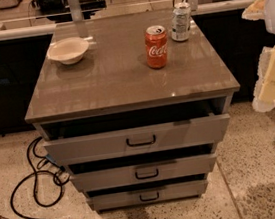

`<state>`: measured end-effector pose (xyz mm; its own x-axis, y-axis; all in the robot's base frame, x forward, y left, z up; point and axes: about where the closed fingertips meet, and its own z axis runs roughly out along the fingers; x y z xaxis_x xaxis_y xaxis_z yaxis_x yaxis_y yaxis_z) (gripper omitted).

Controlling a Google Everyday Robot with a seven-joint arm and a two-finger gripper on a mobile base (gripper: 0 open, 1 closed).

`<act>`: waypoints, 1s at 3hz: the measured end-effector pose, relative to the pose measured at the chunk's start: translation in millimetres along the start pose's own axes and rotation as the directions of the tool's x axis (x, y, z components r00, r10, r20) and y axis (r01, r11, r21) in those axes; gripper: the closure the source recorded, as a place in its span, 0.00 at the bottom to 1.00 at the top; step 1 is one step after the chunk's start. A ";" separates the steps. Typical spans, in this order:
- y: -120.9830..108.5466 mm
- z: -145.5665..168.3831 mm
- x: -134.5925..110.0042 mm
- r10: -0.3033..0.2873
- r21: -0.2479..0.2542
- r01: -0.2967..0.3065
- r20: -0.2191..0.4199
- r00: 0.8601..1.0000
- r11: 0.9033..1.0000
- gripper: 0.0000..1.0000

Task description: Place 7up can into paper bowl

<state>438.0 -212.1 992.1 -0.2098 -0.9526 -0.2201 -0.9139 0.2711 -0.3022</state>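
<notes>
The 7up can, silvery-grey with a silver top, stands upright near the back right of the grey cabinet top. The paper bowl, off-white and shallow, sits at the back left of the same top and holds nothing. My gripper shows as pale white and yellowish parts at the right edge of the view, off to the right of the cabinet and well apart from the can and the bowl.
A red Coca-Cola can stands upright just left of and in front of the 7up can. The cabinet has three drawers, pulled slightly open. Black cables lie on the floor at left. A low ledge runs behind the cabinet.
</notes>
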 end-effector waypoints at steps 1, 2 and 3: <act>0.0 -0.1 0.0 0.000 0.000 0.000 0.000 1.000 1.000 0.00; -21.4 7.2 6.3 0.033 0.056 -0.036 0.054 0.998 0.998 0.00; -68.8 22.1 24.7 0.098 0.147 -0.125 0.178 0.979 0.981 0.00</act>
<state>503.4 -251.3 986.9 -0.2333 -0.8815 -0.4106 -0.8192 0.4057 -0.4054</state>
